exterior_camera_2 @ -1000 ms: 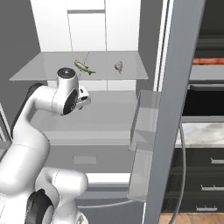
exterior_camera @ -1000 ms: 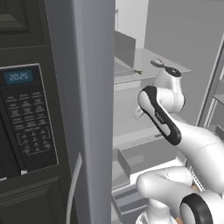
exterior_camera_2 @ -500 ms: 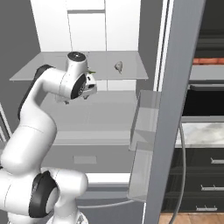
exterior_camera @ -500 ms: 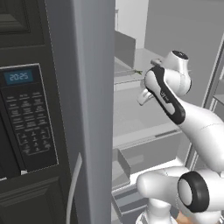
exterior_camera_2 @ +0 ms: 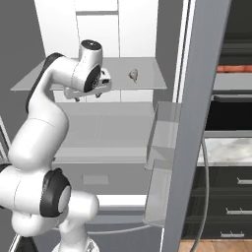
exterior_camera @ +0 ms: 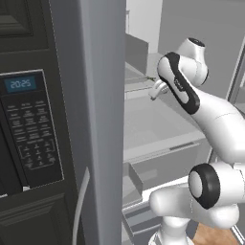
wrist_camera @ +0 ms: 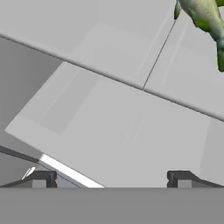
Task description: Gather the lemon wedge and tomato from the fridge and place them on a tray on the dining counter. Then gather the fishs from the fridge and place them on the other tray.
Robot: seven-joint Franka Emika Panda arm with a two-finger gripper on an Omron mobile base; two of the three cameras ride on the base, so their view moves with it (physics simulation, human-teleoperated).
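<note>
You are looking into the open fridge [exterior_camera_2: 123, 123], a pale grey interior with glass shelves, its steel door edge standing tall in both base views. The white arm reaches in at the height of the upper shelf [exterior_camera_2: 147, 83].

The gripper [wrist_camera: 109, 179] is spread wide, its two dark tips far apart at the bottom of the hand view, and nothing lies between them. It holds nothing.

One fish, the olive-tan fish [wrist_camera: 205, 22], sits at the top right corner of the hand view: slim, mottled green and tan, lying on the glass well ahead of the fingertips and off to one side, partly cut off by the picture's edge. In the right base view a small grey fish [exterior_camera_2: 133, 74] rests on the same upper shelf, near the gripper's side but apart from it; it is too small to make out detail.

No lemon wedge or tomato can be seen on the shelves, which suggests the first half of the task may be finished, though the trays and dining counter are out of sight, so you cannot confirm that. The fish stage looks barely begun: both fish remain in the fridge, untouched.
</note>
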